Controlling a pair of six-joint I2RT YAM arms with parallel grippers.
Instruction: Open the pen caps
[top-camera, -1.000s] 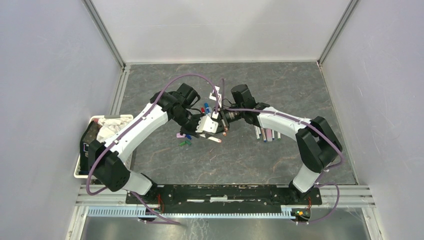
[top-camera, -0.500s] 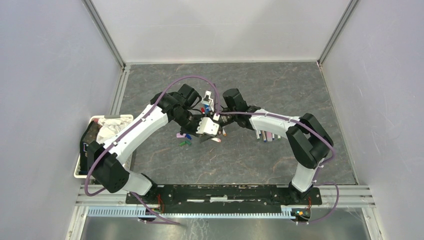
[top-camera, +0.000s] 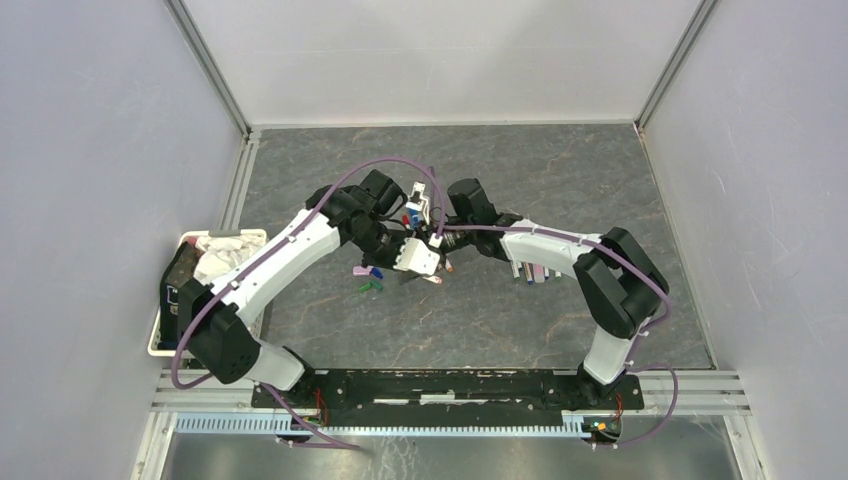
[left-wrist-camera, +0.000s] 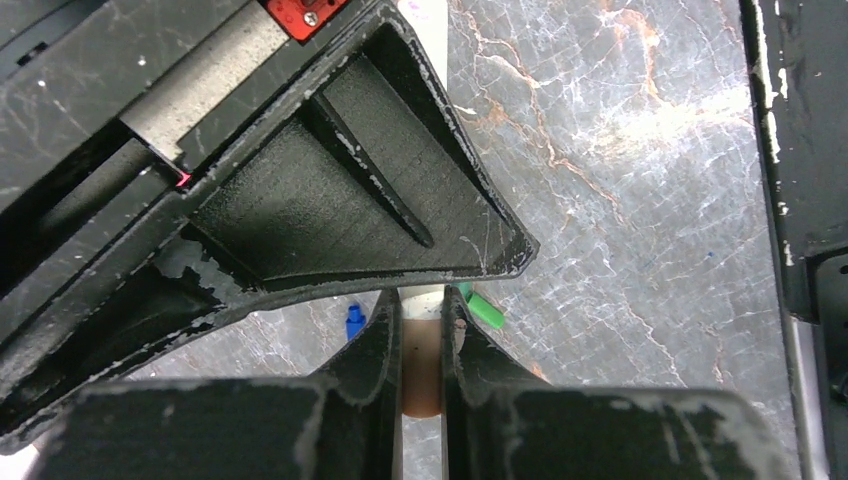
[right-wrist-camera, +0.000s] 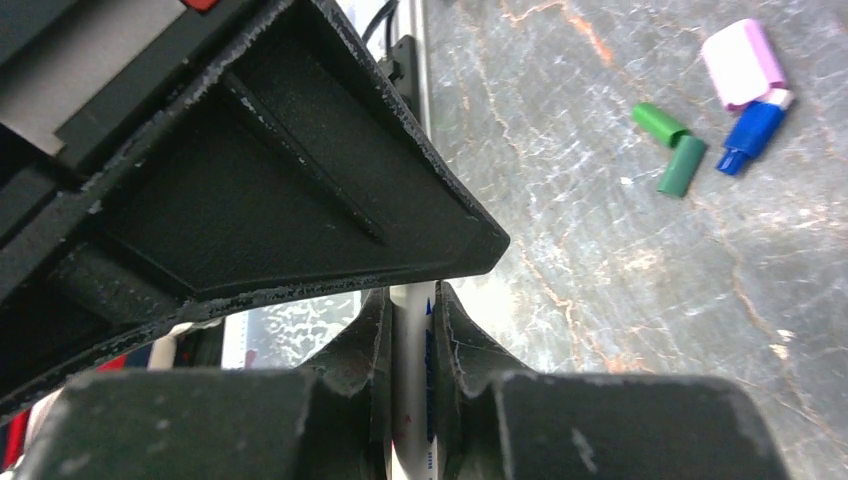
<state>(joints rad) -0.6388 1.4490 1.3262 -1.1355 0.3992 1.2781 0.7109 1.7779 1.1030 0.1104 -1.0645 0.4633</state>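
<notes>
Two grips on seemingly one pen (left-wrist-camera: 422, 345): left jaws closed on its pale end, right jaws closed on its white barrel, opposed, likely for uncapping; loose green caps (right-wrist-camera: 682, 165) lie near the jaws.

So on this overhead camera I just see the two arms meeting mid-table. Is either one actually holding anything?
Observer: Yes. The right wrist camera shows the right gripper shut on a white pen barrel with blue print.
Operator: And the other arm?
Observer: Its wrist camera shows the left gripper shut on a pale pen piece with a tan end.
Operator: Are any caps off yet?
Observer: The right wrist view shows two green caps lying loose, close together, on the table.
</notes>
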